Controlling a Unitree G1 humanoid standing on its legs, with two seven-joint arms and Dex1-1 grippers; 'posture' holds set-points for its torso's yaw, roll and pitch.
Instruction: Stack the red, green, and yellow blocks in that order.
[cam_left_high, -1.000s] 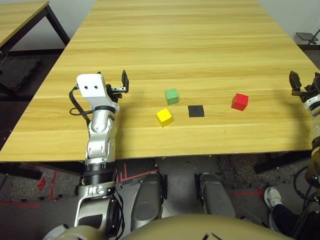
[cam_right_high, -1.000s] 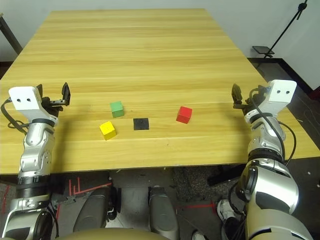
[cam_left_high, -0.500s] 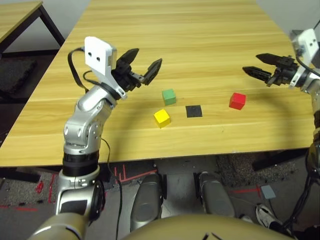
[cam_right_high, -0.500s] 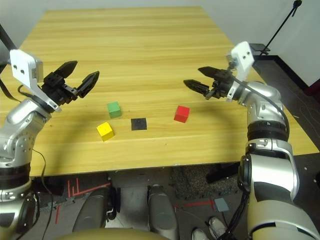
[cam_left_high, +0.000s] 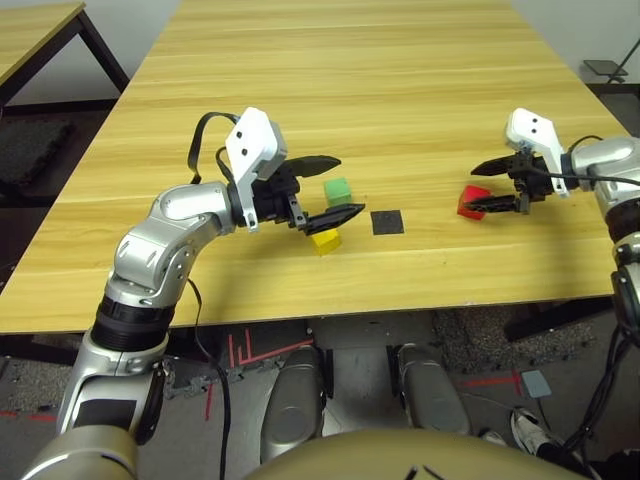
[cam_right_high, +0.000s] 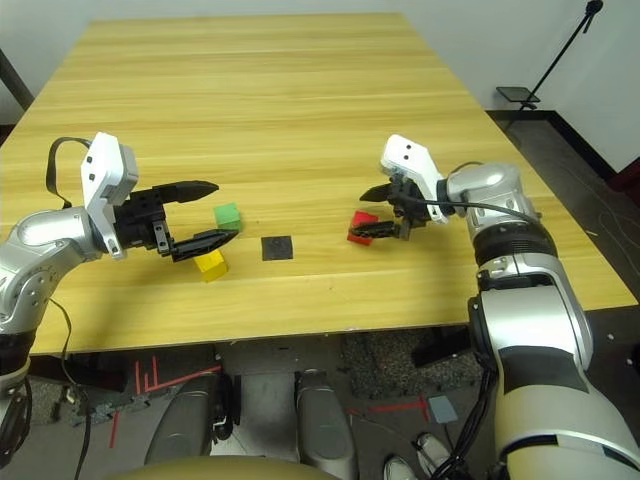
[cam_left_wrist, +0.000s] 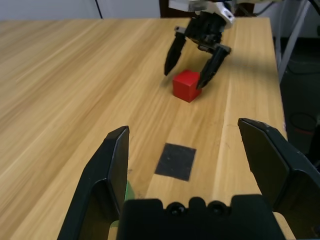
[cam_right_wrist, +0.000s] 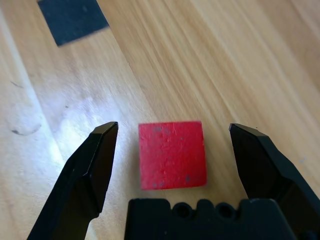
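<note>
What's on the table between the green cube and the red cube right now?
In the left eye view, only the flat black square patch lies between the small green cube and the small red cube; the remaining wood is bare.

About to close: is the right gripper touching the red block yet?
Apart. The right wrist view shows the red block between the right gripper's open fingers, bare table on both sides.

Matte red block (cam_right_wrist: 172, 154) (wooden table (cam_left_high: 330, 80))

Three small cubes are set apart, unstacked: green (cam_left_high: 338, 190) behind yellow (cam_left_high: 324, 241), red (cam_left_high: 470, 200) well to the right.
</note>
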